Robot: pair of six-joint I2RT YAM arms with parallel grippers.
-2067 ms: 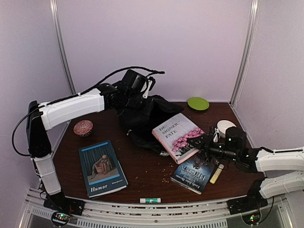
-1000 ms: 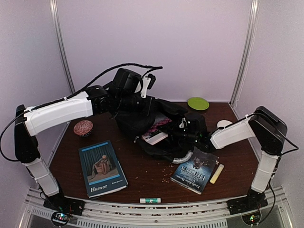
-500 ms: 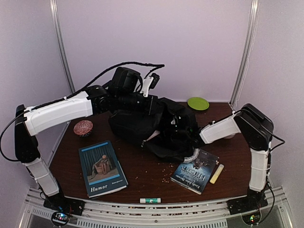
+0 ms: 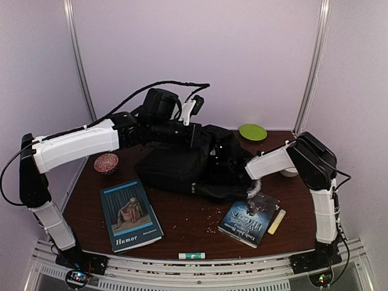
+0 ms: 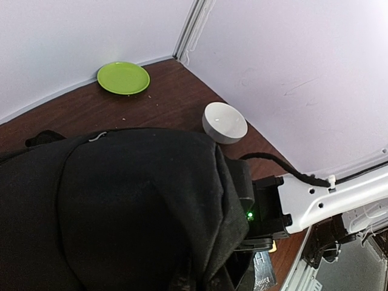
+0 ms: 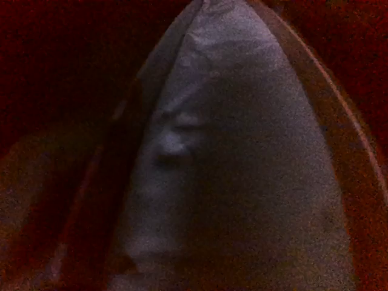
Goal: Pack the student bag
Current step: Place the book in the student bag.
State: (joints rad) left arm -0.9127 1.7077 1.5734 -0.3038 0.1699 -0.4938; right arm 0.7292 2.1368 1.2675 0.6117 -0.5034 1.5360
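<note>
The student bag (image 4: pixel 176 162) is a large black soft backpack lying mid-table. My left gripper (image 4: pixel 191 132) is at its top edge and holds the fabric up; in the left wrist view the black bag (image 5: pixel 121 212) fills the lower left of the frame and hides my fingers. My right arm (image 4: pixel 274 161) reaches into the bag's opening from the right, with its gripper hidden inside. The right wrist view is dark and shows only dim grey lining (image 6: pixel 230 170). My right wrist also shows in the left wrist view (image 5: pixel 303 200).
A blue "Humor" book (image 4: pixel 130 213) lies front left and a dark book (image 4: pixel 250 217) front right, beside a yellow stick (image 4: pixel 276 221). A marker (image 4: pixel 191 256) lies at the front edge. A green plate (image 4: pixel 253 131), a white bowl (image 5: pixel 225 122) and a red patterned bowl (image 4: pixel 106 162) stand around the bag.
My right arm has carried the pink-flowered book left into the bag, and the book no longer shows. The arm has gone deeper inside. The bag has spread out to the left.
</note>
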